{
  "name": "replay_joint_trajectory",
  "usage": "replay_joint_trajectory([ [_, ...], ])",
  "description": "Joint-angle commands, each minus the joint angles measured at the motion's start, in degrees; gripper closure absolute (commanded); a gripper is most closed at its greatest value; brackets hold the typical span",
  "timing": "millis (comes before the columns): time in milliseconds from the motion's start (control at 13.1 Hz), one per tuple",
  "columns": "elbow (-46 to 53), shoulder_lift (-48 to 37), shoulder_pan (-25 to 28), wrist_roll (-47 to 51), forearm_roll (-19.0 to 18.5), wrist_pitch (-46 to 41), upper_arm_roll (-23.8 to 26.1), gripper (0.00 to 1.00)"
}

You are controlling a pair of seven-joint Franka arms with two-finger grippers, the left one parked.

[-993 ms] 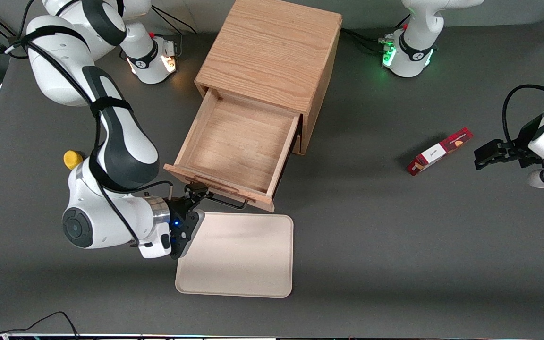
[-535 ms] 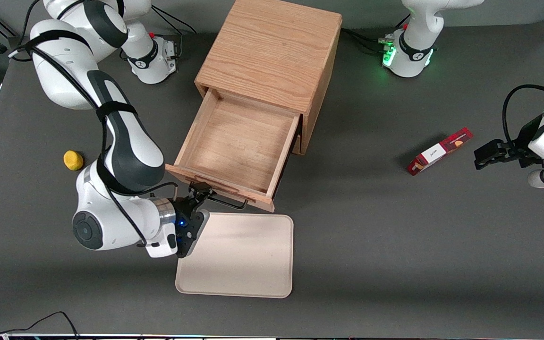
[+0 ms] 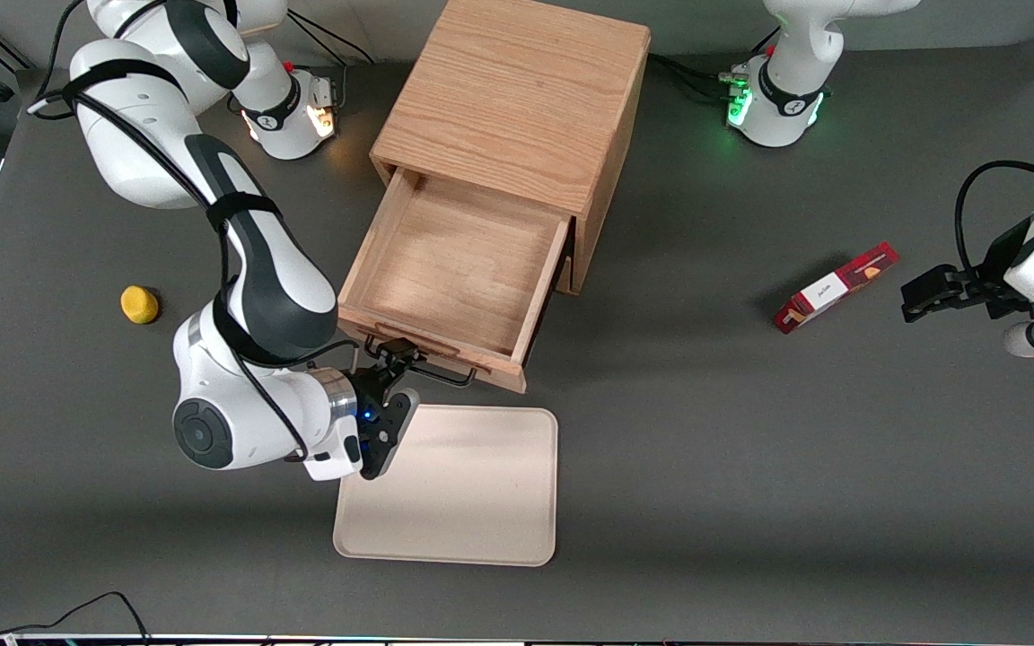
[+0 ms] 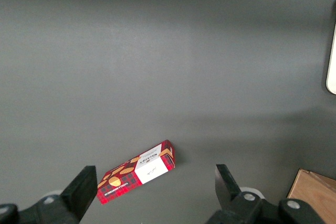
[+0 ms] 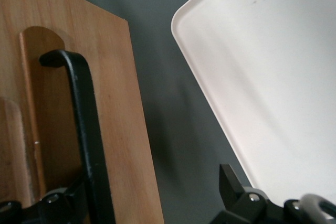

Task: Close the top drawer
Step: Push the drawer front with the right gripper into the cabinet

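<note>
Top drawer [image 3: 459,269] stands pulled well out of the cabinet [image 3: 517,99], box empty, front panel toward the near edge of the bench [image 3: 750,449]. The hand [image 3: 396,357] sits at the drawer front, at the working-arm end of the black wire handle [image 3: 432,368]. It is released: the wrist camera shows the fingers [image 5: 229,182] spread wide with the handle bar [image 5: 86,129] between them, close to one finger and gripped by neither. Risks as I judge them: contact is off-centre on the front, so a push from here may skew the drawer in its runners and jam it part-way, or turn the whole cabinet on the bench rather than slide the drawer in. The bare finger could also slip along the wire or off the panel edge, leaving the push incomplete. If the hand rides the handle all the way in, a finger might be pinched against the front or catch the wire on retreat and drag the drawer back out. The beige tray [image 3: 463,484] lies just nearer the camera, close under the wrist, and a low withdrawal could knock it.
</note>
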Motion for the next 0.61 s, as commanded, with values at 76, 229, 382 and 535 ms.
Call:
replay_joint_trajectory([
  [76, -4.8, -1.8, 0.1, -0.7, -0.6, 0.0, 2.3, 0.00],
  [229, -8.1, -4.1, -0.1, -0.8, -0.6, 0.0, 2.7, 0.00],
  [382, -11.4, -6.6, -0.7, -0.9, -0.6, -0.1, 3.7, 0.00],
  [535, -13.9, -8.6, -1.0, -0.9, -0.6, -0.1, 4.3, 0.00],
])
